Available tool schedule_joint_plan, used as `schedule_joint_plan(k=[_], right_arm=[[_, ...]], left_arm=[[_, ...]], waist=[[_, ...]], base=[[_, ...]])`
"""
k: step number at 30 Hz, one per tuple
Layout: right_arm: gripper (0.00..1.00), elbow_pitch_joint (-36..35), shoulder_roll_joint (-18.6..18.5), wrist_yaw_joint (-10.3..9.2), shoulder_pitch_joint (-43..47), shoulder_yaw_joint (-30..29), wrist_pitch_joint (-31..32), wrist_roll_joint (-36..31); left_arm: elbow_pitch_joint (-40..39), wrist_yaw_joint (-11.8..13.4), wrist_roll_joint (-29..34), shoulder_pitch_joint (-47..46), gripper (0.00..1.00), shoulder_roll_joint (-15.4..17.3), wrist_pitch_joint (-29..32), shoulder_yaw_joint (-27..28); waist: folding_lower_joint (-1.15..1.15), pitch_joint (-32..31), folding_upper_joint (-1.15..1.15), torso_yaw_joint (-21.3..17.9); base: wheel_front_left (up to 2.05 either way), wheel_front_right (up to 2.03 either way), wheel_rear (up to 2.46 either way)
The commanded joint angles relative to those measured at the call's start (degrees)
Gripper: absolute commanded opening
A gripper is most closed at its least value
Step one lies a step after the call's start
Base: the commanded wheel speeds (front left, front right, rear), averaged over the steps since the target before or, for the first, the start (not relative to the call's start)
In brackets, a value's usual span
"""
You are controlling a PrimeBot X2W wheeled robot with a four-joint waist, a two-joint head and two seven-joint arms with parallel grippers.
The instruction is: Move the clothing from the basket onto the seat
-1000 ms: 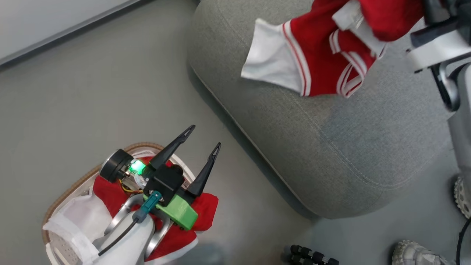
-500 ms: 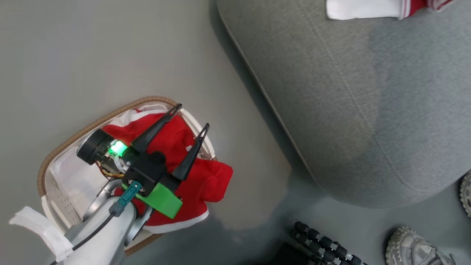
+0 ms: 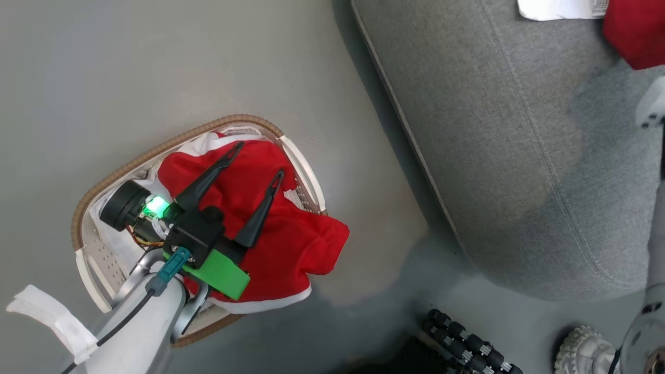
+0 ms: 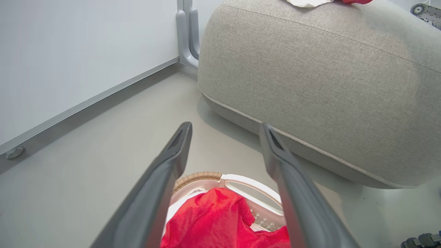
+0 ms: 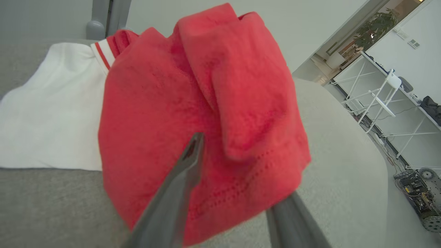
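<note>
The seat is the biggest thing here. On its top lies one piece of the clothing, with its white panel flat on the cushion and its red part bunched up. The basket stands on the grey floor, near the seat but apart from it. It holds another red garment, and one end of this hangs out over the rim on the side towards the seat.

The left gripper hovers above the basket with its fingers spread wide and holding nothing. The right gripper has its fingers apart around the red bunch on the seat. One fingertip is hidden behind the cloth, but the gripper is opening to let go.

One second ago the head camera looked elsewhere. At that time the garment hung in the air from the right gripper, above the seat. Now it rests on the cushion. The left gripper was wide over the basket then as well.
</note>
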Motion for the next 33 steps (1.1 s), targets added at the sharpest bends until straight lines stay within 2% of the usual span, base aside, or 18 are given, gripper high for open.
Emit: schedule_joint_plan(k=[1, 10, 18, 26, 33], right_arm=[[1.0, -1.1, 0.6, -0.08, 2.3, -0.3, -0.3, 0.7], [1.0, -10.0, 3.8, -0.08, 18.3, 2.7, -0.3, 5.0], [1.0, -16.4, 5.0, -0.08, 25.8, 7.0, -0.3, 10.4], [1.0, -18.7, 5.6, -0.08, 27.6, 14.1, -0.3, 14.1], [1.0, -17.0, 5.6, -0.08, 27.7, 20.8, -0.3, 16.6]], left_arm=[[0.4, -0.1, -0.1, 0.2, 1.0, -0.3, -0.1, 0.3], [2.3, -0.1, 0.0, 2.0, 1.0, -4.4, -0.1, -0.6], [4.2, -0.1, -0.5, 3.8, 1.0, -8.8, -0.1, -0.3], [6.1, -0.1, -0.7, 5.7, 1.0, -12.7, -0.1, 2.9], [8.2, -0.1, -0.6, 7.7, 1.0, -15.4, -0.1, 7.2]], waist=[[-0.01, -2.5, 0.0, -1.5], [-0.01, -10.5, 0.0, -3.6], [-0.01, -16.9, 0.0, -2.8], [-0.01, -22.2, 0.0, 1.3], [-0.01, -26.2, 0.0, 8.0]], base=[[0.0, 0.0, 0.0], [0.0, 0.0, 0.0], [0.0, 0.0, 0.0], [0.0, 0.0, 0.0], [0.0, 0.0, 0.0]])
